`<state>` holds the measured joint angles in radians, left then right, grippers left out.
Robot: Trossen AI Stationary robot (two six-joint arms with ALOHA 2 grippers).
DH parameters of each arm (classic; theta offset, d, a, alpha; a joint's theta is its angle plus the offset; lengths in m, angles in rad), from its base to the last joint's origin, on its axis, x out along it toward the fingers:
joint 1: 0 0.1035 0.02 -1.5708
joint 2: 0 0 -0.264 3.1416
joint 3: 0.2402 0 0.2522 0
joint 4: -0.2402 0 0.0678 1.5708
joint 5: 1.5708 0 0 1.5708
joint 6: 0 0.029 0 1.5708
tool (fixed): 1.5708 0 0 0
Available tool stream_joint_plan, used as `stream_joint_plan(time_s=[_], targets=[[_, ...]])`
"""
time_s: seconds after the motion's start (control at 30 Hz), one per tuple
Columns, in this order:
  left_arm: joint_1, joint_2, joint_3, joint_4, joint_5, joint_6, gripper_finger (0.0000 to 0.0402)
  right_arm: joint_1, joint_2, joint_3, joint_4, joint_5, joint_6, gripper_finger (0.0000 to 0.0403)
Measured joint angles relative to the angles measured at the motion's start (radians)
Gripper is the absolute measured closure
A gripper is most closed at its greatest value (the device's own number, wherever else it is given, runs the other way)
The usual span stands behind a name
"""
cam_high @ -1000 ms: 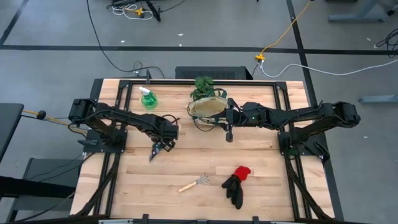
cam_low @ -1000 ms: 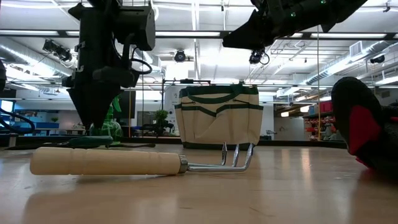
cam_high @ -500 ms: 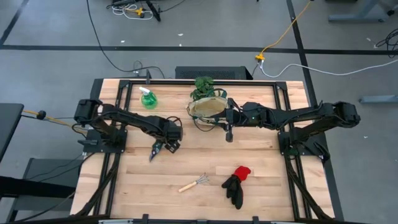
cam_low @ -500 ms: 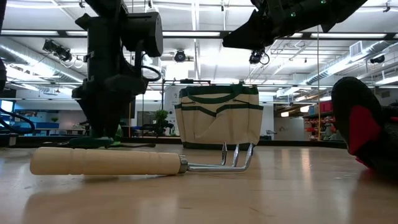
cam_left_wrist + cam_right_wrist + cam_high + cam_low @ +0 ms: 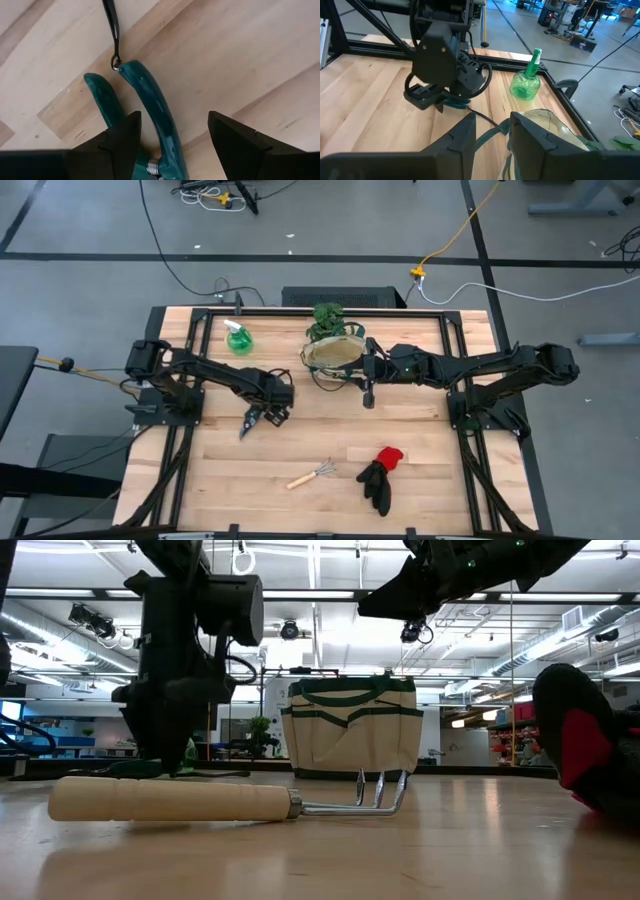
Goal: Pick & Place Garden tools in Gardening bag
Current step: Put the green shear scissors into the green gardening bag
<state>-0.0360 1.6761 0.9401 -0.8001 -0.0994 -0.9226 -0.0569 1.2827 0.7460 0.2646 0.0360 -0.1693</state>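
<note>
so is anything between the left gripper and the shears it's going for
Nothing visible. The left gripper is right over the shears, its open fingers on either side of the green handles, with only bare table around them.

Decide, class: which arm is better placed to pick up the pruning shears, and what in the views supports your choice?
Probably the left. The left gripper is down at the pruning shears, its open fingers either side of the teal handles. The right gripper is at the gardening bag, part open and holding nothing.
</note>
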Motion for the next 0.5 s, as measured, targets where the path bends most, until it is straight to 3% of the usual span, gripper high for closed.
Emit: stream_joint_plan(time_s=[0.5], targets=[[0.000, 0.040, 0.001, 0.011, 0.016, 0.018, 0.0165, 0.000, 0.000, 0.000, -0.005, 0.000, 0.004, 0.0279]])
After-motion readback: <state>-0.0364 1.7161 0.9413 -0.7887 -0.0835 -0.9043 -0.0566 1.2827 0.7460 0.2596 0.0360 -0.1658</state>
